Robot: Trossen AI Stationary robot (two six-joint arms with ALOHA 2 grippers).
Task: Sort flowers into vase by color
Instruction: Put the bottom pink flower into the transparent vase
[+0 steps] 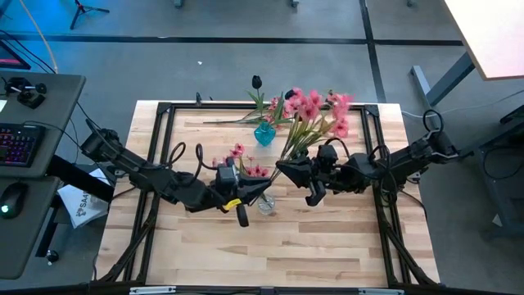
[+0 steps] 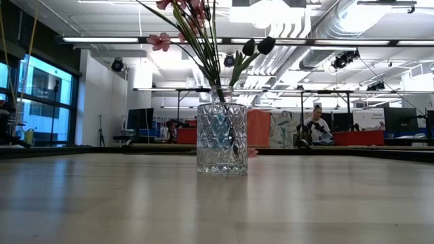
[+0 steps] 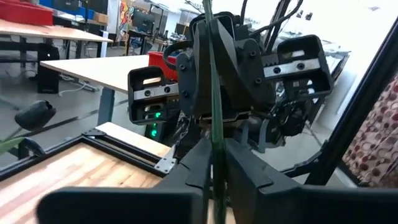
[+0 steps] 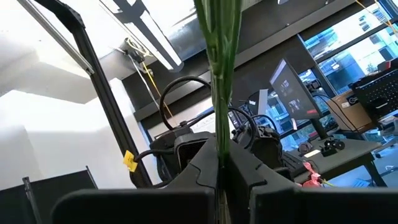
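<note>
A bunch of pink flowers (image 1: pixel 315 115) hangs in the air over the table's middle, its green stems (image 1: pixel 291 146) slanting down to where my two grippers meet. My right gripper (image 1: pixel 283 167) is shut on the stems. My left gripper (image 1: pixel 260 188) faces it from the left and closes on a stem lower down. A clear cut-glass vase (image 1: pixel 266 205) stands on the table just below them and is also seen in the low view (image 2: pixel 222 139). A small blue vase (image 1: pixel 264 133) farther back holds a black bud (image 1: pixel 256 82) and pink sprigs. My left gripper pinches a thin green stem (image 3: pixel 213 134) between its two fingers (image 3: pixel 198 171), coming level from the table's left and lying across it. The stem runs on up past the right gripper, clear of the table. My right gripper pinches the bundle of green stems (image 4: pixel 221 124) between its two fingers (image 4: pixel 202 165), coming from the table's right and slanting upward, across the stems. The blossoms stand out beyond the fingers, lifted clear of the table.
A few pink blossoms (image 1: pixel 246 166) standing in the clear vase show beside the left arm. A black frame (image 1: pixel 164 111) runs round the tabletop. A desk with a keyboard (image 1: pixel 20 143) stands left of the table. People sit far back in the room (image 2: pixel 315 125).
</note>
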